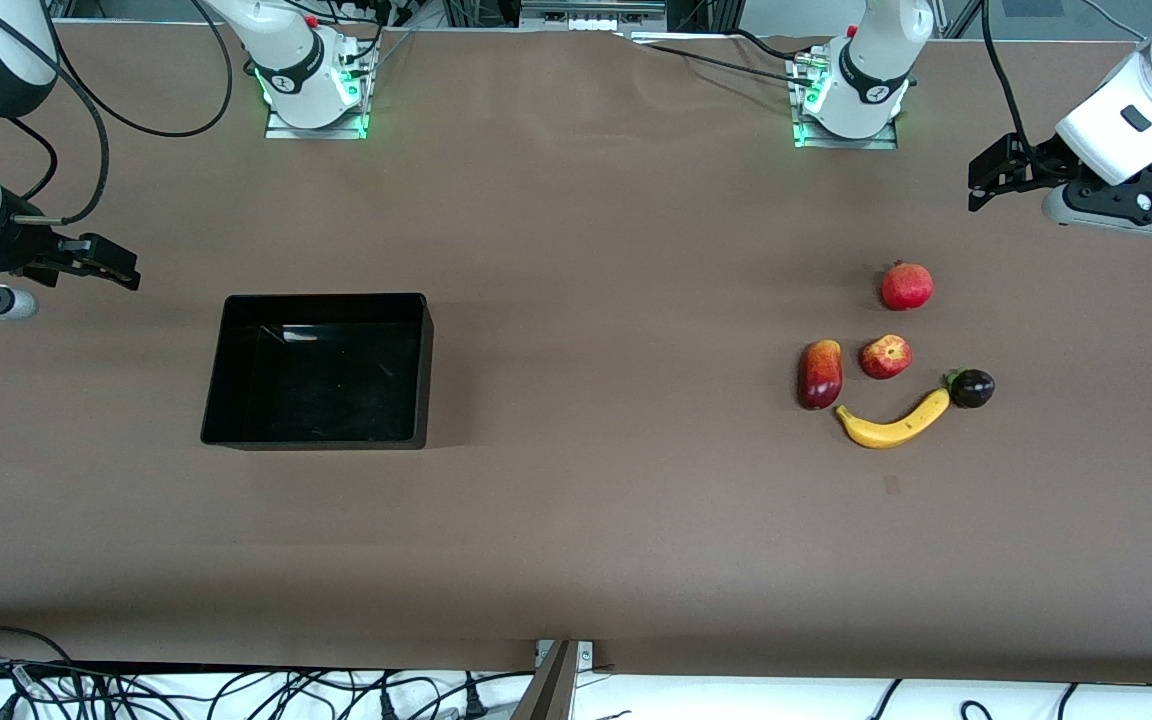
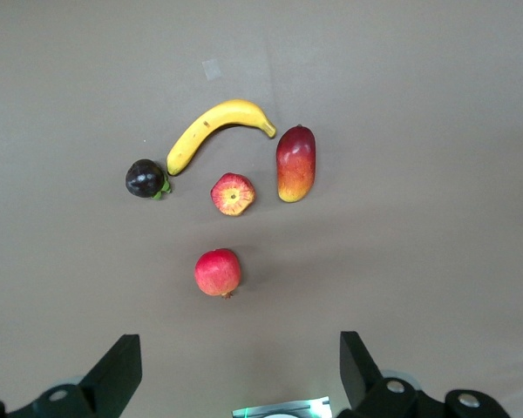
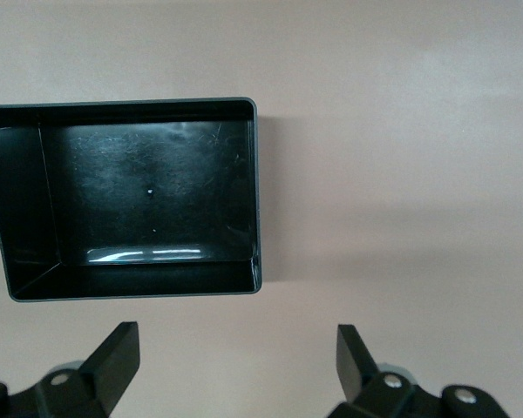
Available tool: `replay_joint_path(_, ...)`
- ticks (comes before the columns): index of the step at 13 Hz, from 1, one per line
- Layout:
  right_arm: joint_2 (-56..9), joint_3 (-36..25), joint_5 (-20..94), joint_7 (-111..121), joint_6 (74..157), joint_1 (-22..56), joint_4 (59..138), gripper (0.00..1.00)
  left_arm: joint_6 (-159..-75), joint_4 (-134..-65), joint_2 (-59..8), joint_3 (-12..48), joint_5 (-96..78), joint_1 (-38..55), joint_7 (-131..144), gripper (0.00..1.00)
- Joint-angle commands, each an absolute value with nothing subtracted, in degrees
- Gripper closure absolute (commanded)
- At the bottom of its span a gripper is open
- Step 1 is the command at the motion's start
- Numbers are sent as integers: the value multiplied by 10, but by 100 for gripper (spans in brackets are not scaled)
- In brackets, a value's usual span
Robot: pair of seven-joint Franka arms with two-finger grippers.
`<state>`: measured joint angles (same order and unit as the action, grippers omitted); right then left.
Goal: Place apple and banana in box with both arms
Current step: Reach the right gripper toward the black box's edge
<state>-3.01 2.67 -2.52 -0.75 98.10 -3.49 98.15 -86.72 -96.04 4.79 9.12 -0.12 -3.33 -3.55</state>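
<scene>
The apple (image 1: pixel 885 357) lies on the table toward the left arm's end, among other fruit. The banana (image 1: pixel 894 420) lies just nearer the front camera than the apple. Both show in the left wrist view, the apple (image 2: pixel 233 193) and the banana (image 2: pixel 216 131). The black box (image 1: pixel 321 375) stands empty toward the right arm's end and also shows in the right wrist view (image 3: pixel 131 192). My left gripper (image 1: pixel 981 185) (image 2: pixel 240 370) is open and empty, up over bare table at the left arm's end. My right gripper (image 1: pixel 121 268) (image 3: pixel 235 361) is open and empty over bare table beside the box.
A red pomegranate (image 1: pixel 907 286) lies farther from the front camera than the apple. A dark-red-and-yellow mango (image 1: pixel 820 373) lies beside the apple, on its box side. A dark purple round fruit (image 1: pixel 972 387) touches the banana's tip. Wide brown tabletop lies between box and fruit.
</scene>
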Motion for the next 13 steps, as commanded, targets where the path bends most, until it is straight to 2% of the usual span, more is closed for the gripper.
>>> replay_joint_path(1,-32,33,-27,-25,969,-34,977,0,-863,-945,40,92,11,-30,-29,0)
replay_joint_path(6,-48,32,-8,-17,970,-36,971,0,-863,-944,40,92,11,-30,-29,0)
replay_joint_path(8,-62,31,-1,-16,921,-33,973,0,-863,-944,40,93,11,-30,-29,0)
replay_joint_path(11,-129,27,0,-9,939,-45,962,0,-863,-944,40,92,11,-30,-29,0)
replay_joint_path(13,-176,28,-12,-10,990,-40,977,0,-863,-944,40,92,10,-30,-29,0)
